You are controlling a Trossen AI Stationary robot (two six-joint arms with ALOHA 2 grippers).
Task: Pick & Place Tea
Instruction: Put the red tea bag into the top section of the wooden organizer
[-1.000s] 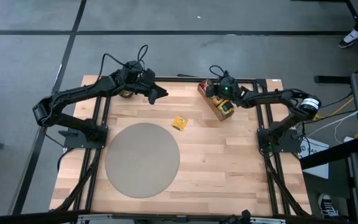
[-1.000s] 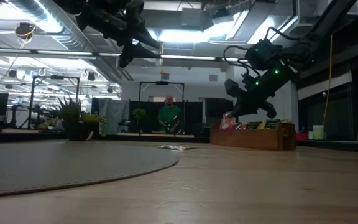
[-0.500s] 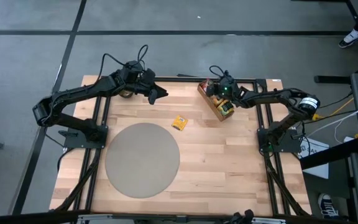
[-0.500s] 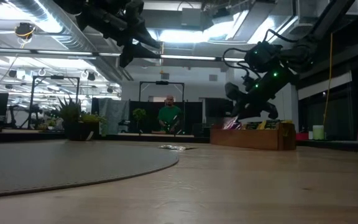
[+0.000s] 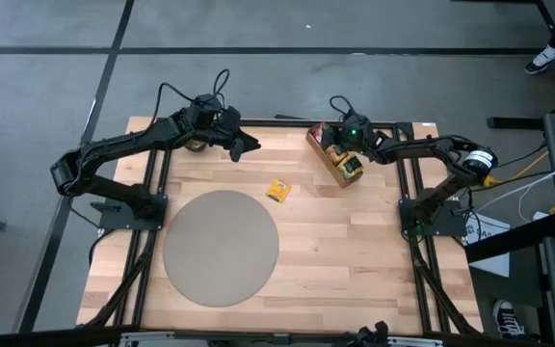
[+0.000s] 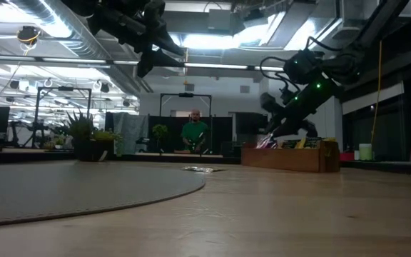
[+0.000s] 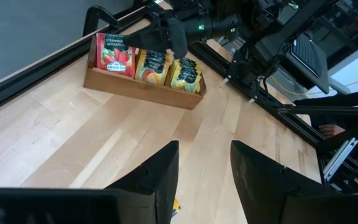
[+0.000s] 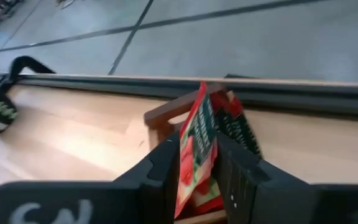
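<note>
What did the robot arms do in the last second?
The right gripper, over the wooden tray, opened its jaws around a red tea sachet standing in the tray's end compartment and dipped a little lower. Whether the fingers are clear of it is hard to tell. The left gripper stayed open in the air, and the yellow sachet on the table did not move.

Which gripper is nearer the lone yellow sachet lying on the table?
Left. The left gripper hovers just back-left of the yellow sachet. The right gripper is farther off, over the wooden tray, a red sachet between its fingers.
</note>
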